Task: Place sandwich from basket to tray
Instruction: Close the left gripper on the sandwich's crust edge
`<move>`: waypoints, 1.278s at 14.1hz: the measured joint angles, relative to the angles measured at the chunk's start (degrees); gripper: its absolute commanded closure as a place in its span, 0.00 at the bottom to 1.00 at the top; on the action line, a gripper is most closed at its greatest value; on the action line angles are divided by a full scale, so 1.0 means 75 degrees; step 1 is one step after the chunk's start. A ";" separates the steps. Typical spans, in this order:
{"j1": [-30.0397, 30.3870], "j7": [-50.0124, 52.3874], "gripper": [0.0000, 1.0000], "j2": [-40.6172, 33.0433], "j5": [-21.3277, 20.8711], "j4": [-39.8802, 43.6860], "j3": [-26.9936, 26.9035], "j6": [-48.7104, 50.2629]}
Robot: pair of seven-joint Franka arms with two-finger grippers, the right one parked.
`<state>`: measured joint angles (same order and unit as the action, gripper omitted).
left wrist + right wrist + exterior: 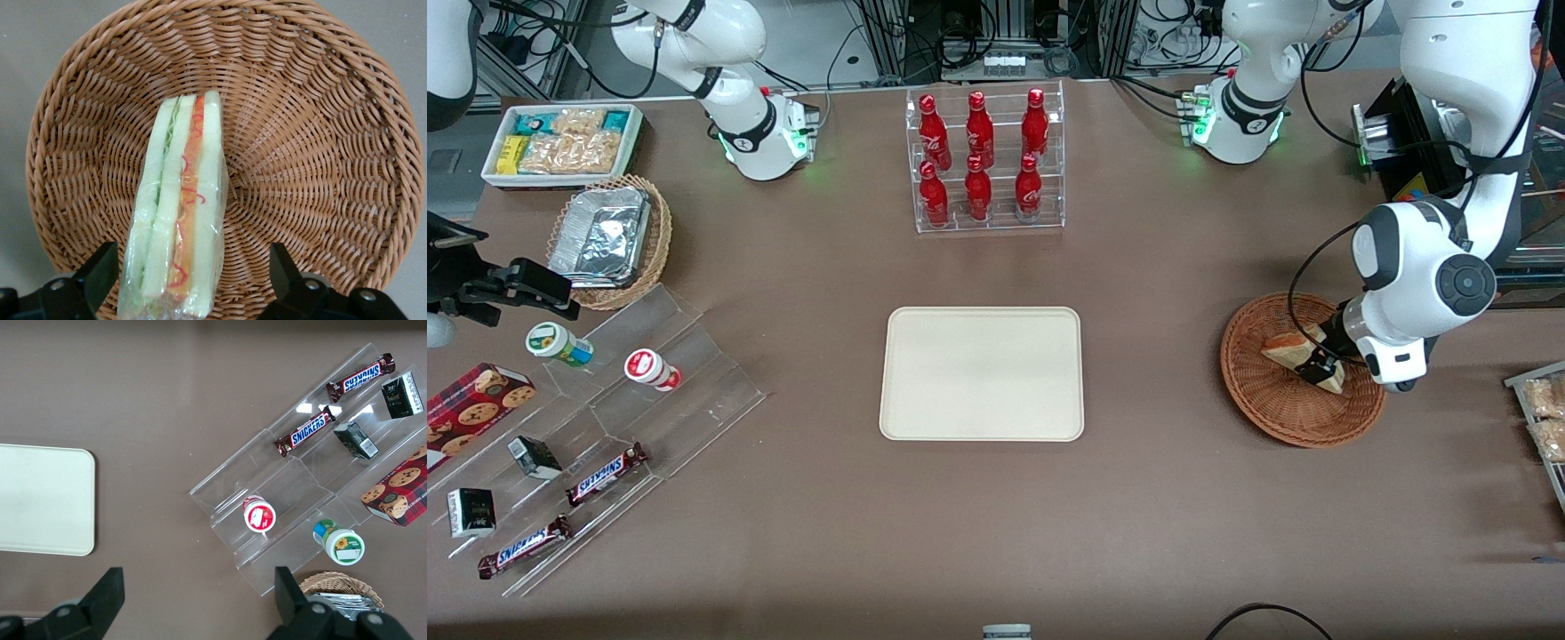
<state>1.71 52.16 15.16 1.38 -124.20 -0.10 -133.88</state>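
The hand (1319,367) is above the basket (1280,413), which stands on the worktop (1156,498) toward the working arm's end. Its fingers (100,270) are spread apart, one on each side of the sandwich (180,213), with a gap showing between each finger and the wrapping; nothing is grasped. The sandwich rests on edge on the basket floor, its green and red-orange filling layers facing the wrist camera. The tray (983,373) lies bare at mid-worktop, well apart from the basket.
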 measured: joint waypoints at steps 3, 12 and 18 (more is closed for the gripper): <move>0.0000 0.0057 0.37 0.0000 0.0000 -0.0059 0.0000 -0.0099; 0.0000 0.0189 0.83 -0.0001 0.0000 -0.0106 0.0000 -0.0115; -0.0022 0.0176 0.83 -0.0507 -0.0023 0.0069 0.0032 0.0518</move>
<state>1.54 53.48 11.36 1.20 -123.69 0.14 -130.00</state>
